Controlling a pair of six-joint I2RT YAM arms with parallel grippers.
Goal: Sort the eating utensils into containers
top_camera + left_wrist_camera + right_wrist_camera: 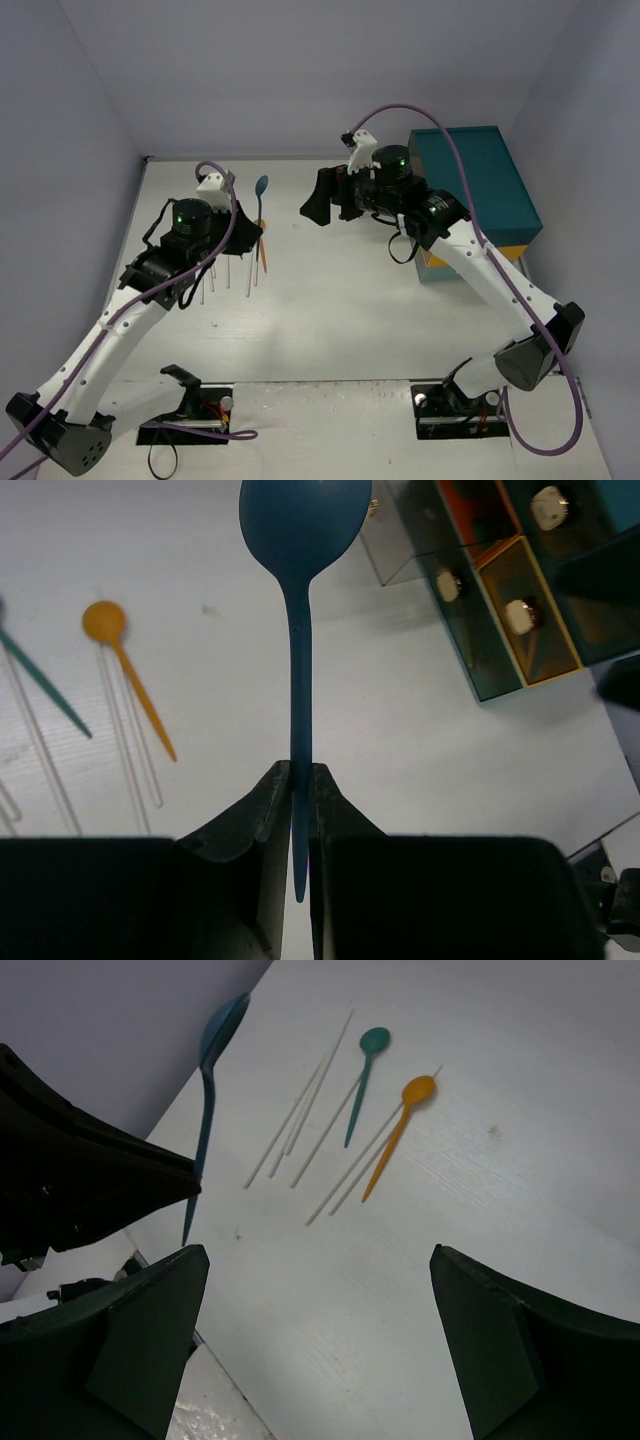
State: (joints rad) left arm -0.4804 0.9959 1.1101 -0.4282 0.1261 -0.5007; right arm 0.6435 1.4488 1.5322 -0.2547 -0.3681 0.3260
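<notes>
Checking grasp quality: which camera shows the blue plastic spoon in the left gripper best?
Left wrist view: the blue plastic spoon fills the frame, its handle pinched between the left gripper fingers, bowl pointing away. Top external shows it small, with the grip itself hidden. Right wrist shows it obliquely at the frame's left, contact point unclear.

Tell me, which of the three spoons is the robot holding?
The blue spoon, pinched at its handle end by the left tool. The teal spoon and the orange spoon lie untouched on the table.

Pale lavender walls [300, 60] enclose a white, seemingly matte table [330, 320].
</notes>
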